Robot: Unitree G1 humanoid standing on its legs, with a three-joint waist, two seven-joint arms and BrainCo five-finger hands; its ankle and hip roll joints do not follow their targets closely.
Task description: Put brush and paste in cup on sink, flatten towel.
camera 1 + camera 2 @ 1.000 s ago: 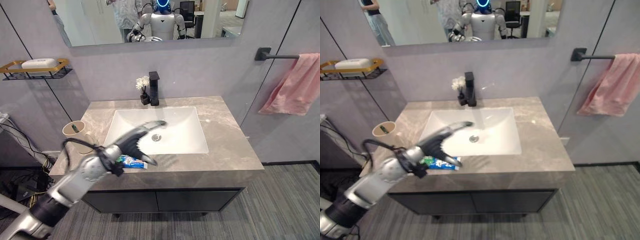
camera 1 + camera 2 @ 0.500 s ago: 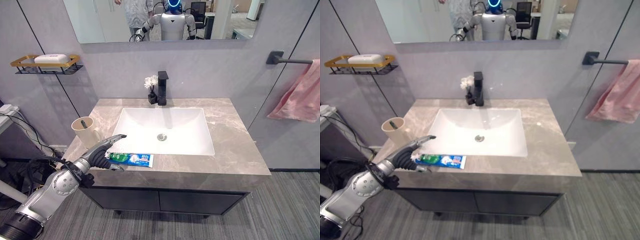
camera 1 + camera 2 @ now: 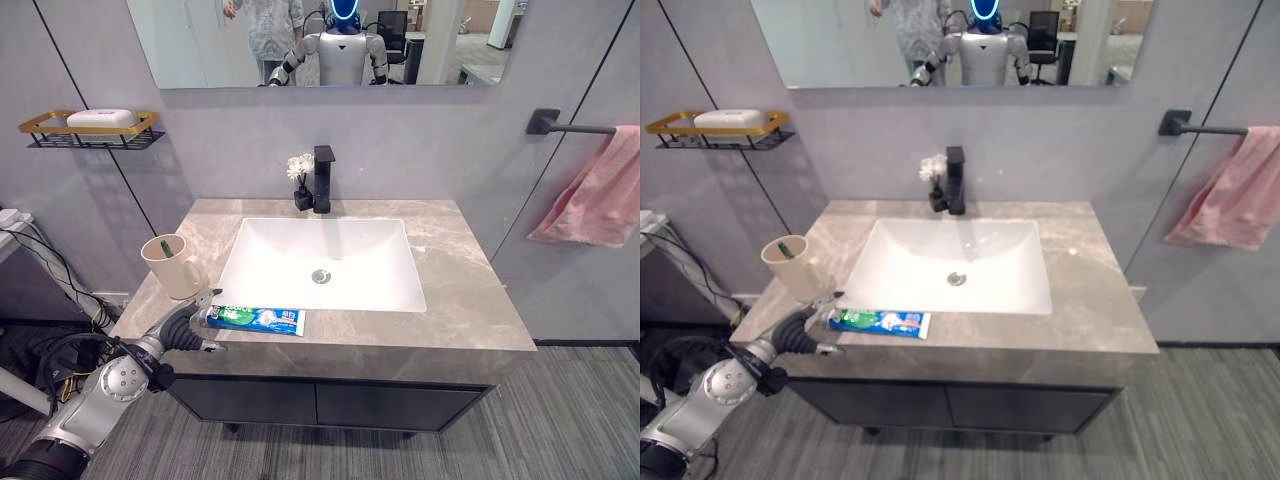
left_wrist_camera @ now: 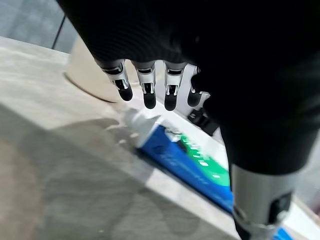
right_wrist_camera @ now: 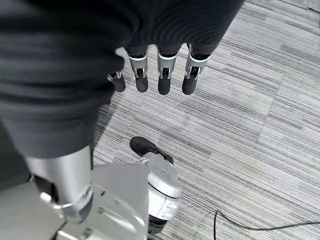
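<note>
A grey stone tabletop (image 3: pixel 470 300) carries a white sink (image 3: pixel 322 262) set into its middle, with a black tap (image 3: pixel 323 178) at the back rim and a small pot of white flowers (image 3: pixel 297 180) just beside the tap on its left; above hangs a mirror (image 3: pixel 200 40), and on the wall to the right a pink towel (image 3: pixel 592 190) hangs bunched from a black bar (image 3: pixel 560 124), gathered toward one end and not spread flat; on the left wall a gold-edged shelf (image 3: pixel 82 132) holds a white soap bar (image 3: pixel 96 118); a beige cup (image 3: pixel 171 266) stands on the tabletop near the left edge, left of the sink, with the brush (image 3: pixel 165 246) standing inside it, only its dark top showing over the rim; the paste (image 3: pixel 255 319), a blue, green and white tube, lies flat on the front strip of the tabletop between the sink and the front edge, its white cap end pointing toward the cup; the left hand (image 3: pixel 190 325) hovers at that cap end with fingers (image 4: pixel 146 92) relaxed and spread, holding nothing, dark tips just above the cap; the right hand (image 5: pixel 160 75) hangs over the striped carpet floor (image 5: pixel 260 125), fingers loose and empty
</note>
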